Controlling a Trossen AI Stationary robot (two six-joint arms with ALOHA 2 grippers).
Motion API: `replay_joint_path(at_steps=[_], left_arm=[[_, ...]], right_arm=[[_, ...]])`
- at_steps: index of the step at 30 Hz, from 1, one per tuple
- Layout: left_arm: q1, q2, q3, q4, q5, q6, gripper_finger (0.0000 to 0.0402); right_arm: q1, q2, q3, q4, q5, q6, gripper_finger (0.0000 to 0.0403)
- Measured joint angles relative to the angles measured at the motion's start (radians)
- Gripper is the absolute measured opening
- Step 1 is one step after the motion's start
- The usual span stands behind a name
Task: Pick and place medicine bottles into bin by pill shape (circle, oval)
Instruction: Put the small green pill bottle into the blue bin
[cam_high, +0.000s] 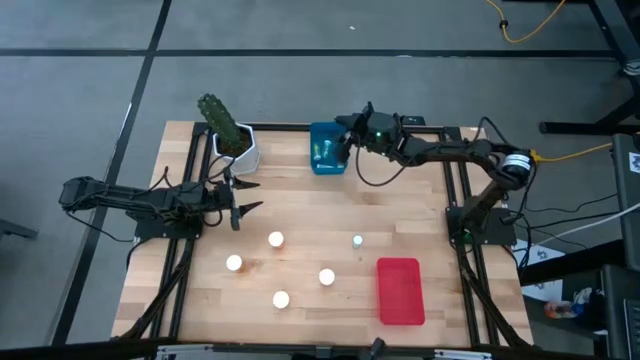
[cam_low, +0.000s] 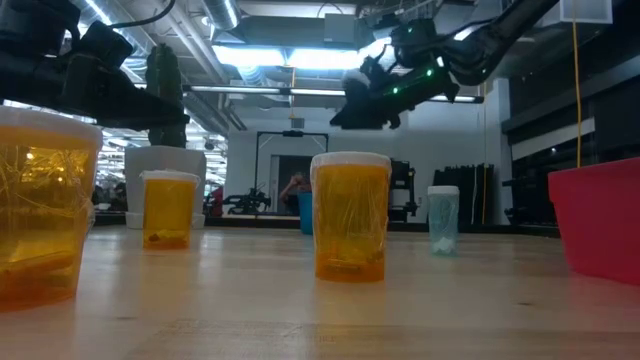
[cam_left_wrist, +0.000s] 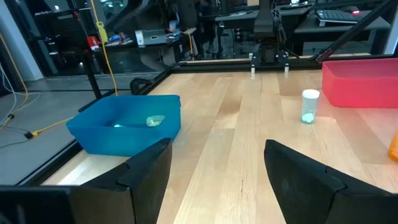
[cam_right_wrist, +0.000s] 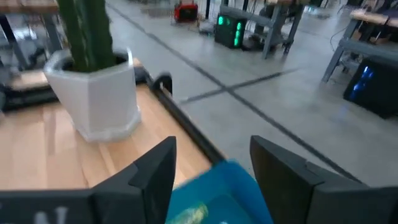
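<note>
Nearest the low camera: orange bottle (cam_low: 40, 205) at the left edge, close and large, white cap on. Second orange bottle (cam_low: 350, 214) upright mid-table; third orange bottle (cam_low: 169, 208) farther back, in front of the white cactus pot (cam_low: 160, 170). Small pale bottle (cam_low: 443, 219) upright toward the right, near the red bin (cam_low: 598, 230).

From above: four white caps on the wood table (cam_high: 300, 205), well apart from one another — at (cam_high: 276, 239), (cam_high: 234, 263), (cam_high: 281, 298), (cam_high: 327, 276), plus the small pale one (cam_high: 357, 240). Red bin (cam_high: 400, 291) just beside the fourth, empty as far as visible.

Blue bin (cam_high: 326, 148) at the far table edge, beside the cactus pot (cam_high: 235, 148). Pale bottle (cam_left_wrist: 155, 121) lying on its side inside it; second item there too blurred to identify.

Right gripper (cam_high: 350, 135) above the blue bin, fingers (cam_right_wrist: 155, 171) partly open, nothing between them.

Left gripper (cam_high: 242, 201) well above the table near the cactus pot, fingers (cam_left_wrist: 149, 168) partly open, nothing held.
</note>
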Motion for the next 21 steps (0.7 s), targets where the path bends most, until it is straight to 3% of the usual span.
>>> replay_joint_path(at_steps=[4, 9, 21], left_arm=[[0.0, 0.0, 0.0, 0.0, 0.0, 0.0, 0.0247], [0.0, 0.0, 0.0, 0.0, 0.0, 0.0, 0.0247], [0.0, 0.0, 0.0, 0.0, 0.0, 0.0, 0.0247]], right_arm=[[0.01, -0.069, 0.0, -0.077, -0.002, 0.033, 0.0204], [0.059, -0.176, 0.0, -0.341, -0.004, 0.039, 0.0204], [0.289, -0.397, 0.0, -0.87, -0.049, 0.118, 0.0204]])
